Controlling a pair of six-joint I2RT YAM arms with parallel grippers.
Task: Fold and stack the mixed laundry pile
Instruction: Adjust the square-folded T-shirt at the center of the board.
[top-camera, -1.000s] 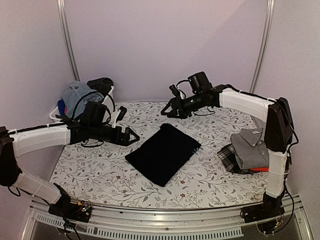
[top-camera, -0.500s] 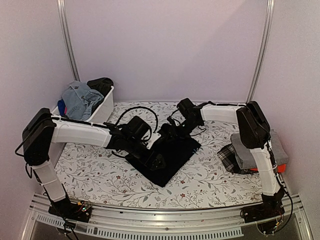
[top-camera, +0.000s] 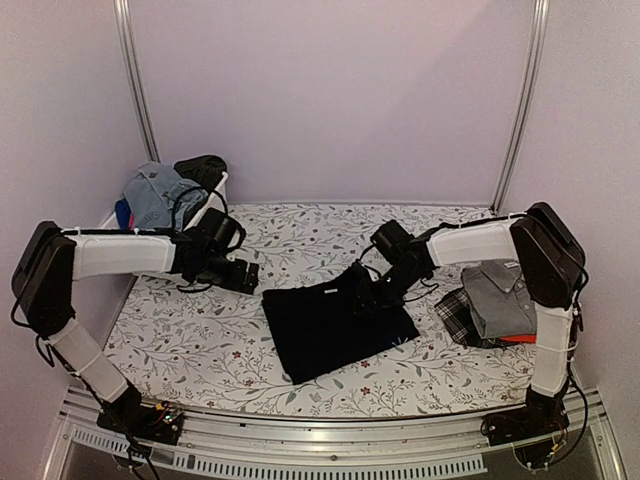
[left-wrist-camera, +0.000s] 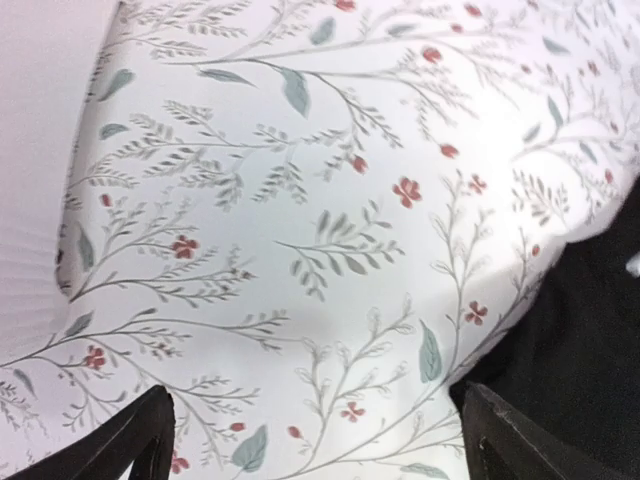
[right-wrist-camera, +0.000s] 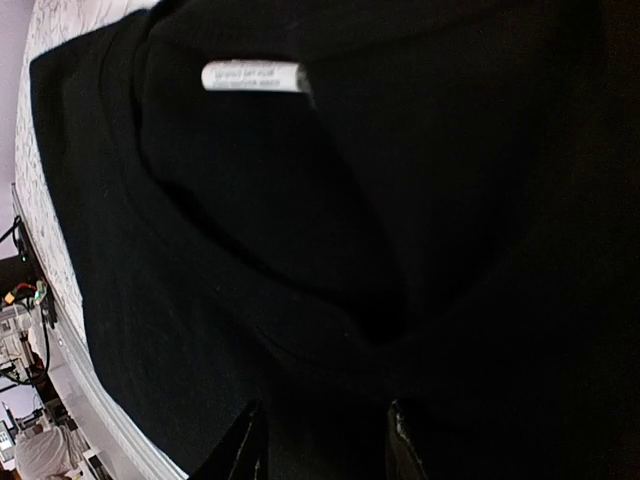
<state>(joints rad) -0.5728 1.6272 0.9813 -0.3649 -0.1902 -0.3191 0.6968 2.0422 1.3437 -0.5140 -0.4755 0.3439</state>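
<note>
The right tool (top-camera: 372, 297) sits low over the upper middle of the black garment (top-camera: 325, 325), right of centre, close to its neckline and white label (right-wrist-camera: 255, 77). Its fingers stand partly apart against the dark cloth, and I cannot tell whether they pinch it. That placement reads as a hold for sliding or squaring the folded piece toward the stack.

The left tool (top-camera: 247, 276) hovers spread wide with nothing in it over the flowered bench (top-camera: 190, 340), just left of the garment, probably keeping out of the way.

- **Black garment:** one, folded, mid-bench.
- **Stack:** one at the right edge, showing three pieces: grey shirt (top-camera: 500, 288) on top, plaid cloth (top-camera: 455, 315) and red shirt (top-camera: 520, 340) beneath.
- **White tub (top-camera: 221, 188):** one at the far left, holding blue pieces (top-camera: 150, 195) and one black piece (top-camera: 200, 168), not yet folded.
</note>
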